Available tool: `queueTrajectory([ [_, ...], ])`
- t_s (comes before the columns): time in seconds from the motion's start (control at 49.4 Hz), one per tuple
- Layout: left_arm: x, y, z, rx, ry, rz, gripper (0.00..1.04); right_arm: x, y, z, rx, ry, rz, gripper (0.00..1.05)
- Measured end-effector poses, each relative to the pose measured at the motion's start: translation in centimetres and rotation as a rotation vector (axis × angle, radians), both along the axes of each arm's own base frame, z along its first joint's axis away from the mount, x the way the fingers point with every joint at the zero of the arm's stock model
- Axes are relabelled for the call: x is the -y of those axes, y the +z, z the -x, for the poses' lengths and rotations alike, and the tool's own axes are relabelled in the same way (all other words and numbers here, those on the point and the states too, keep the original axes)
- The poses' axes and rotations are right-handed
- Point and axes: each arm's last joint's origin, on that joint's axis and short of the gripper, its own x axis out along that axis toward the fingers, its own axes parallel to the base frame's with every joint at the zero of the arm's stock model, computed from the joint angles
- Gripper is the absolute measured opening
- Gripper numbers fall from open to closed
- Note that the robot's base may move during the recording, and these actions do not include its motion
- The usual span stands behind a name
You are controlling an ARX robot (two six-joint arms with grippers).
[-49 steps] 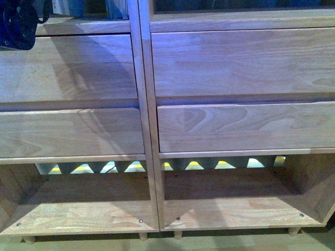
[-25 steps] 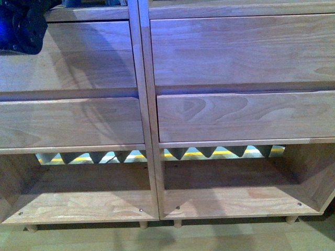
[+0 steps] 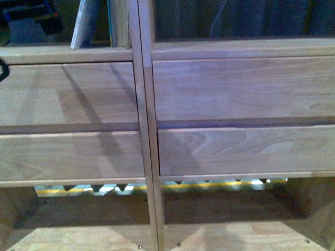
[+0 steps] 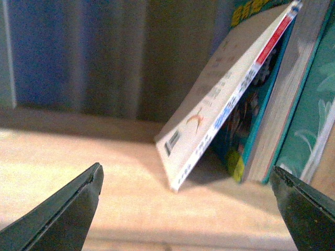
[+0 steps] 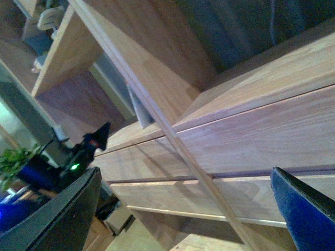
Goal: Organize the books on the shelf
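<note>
The light-wood shelf [image 3: 145,130] fills the front view, with four drawer fronts and a central divider. In its upper left compartment the thin white book [image 3: 84,23] leans rightward, beside the teal book [image 3: 111,23]. In the left wrist view the white book [image 4: 209,115], with its red-and-white spine, tilts against the thicker teal book [image 4: 311,99] with cream pages. My left gripper [image 4: 186,209] is open and empty, just in front of the books above the compartment floor. My right gripper [image 5: 183,209] is open and empty, off the drawer fronts [image 5: 251,136].
A colourful teal-and-yellow cover [image 4: 235,151] stands between the white and teal books. The upper right compartment [image 3: 235,21] is dark. The bottom compartments [image 3: 230,219] are open. My left arm [image 5: 84,149], with a green light, shows in the right wrist view.
The shelf has slid down in the front view, so the upper compartment with the books now shows. The dark left arm at the top left has mostly left the view.
</note>
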Motion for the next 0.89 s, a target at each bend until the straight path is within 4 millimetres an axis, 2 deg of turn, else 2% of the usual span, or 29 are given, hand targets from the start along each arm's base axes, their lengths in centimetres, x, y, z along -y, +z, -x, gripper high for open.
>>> queueTrajectory([
  [0.121,-0.4,0.0,5.4,-0.137,0.044,0.036,0.98,-0.5,-0.3,0.3,-0.034,-0.138,0.068,0.98],
  [0.162,-0.5,0.2,6.8,-0.161,0.049,0.045,0.98,-0.6,-0.5,0.4,-0.038,-0.198,0.119,0.98],
  [0.263,-0.8,1.0,11.8,-0.196,0.034,0.084,0.98,-1.3,-1.7,1.0,-0.068,-0.343,0.292,0.98],
  [0.385,-0.6,1.2,16.0,-0.210,0.010,0.110,0.98,-2.1,-2.4,2.3,-0.061,-0.380,0.387,0.98],
  [0.466,0.4,0.6,20.7,-0.208,-0.050,0.123,0.98,-3.3,-3.1,4.1,-0.035,-0.374,0.443,0.98],
  [0.567,1.4,-1.0,24.9,-0.230,-0.077,0.117,0.98,-4.2,-4.3,5.8,-0.015,-0.426,0.474,0.98],
  [0.587,1.7,-1.4,25.7,-0.249,-0.049,0.085,0.95,-4.4,-4.6,6.2,-0.022,-0.440,0.486,0.98],
  [0.648,1.5,-2.4,26.9,-0.278,0.038,-0.012,0.81,-5.4,-5.4,7.3,-0.091,-0.513,0.538,0.86],
  [0.769,0.4,-4.4,27.5,-0.283,0.071,-0.086,0.52,-6.3,-6.3,8.5,-0.099,-0.544,0.586,0.59],
  [0.891,-0.3,-5.3,27.8,-0.280,0.079,-0.097,0.33,-7.0,-6.7,8.8,-0.104,-0.570,0.594,0.39],
])
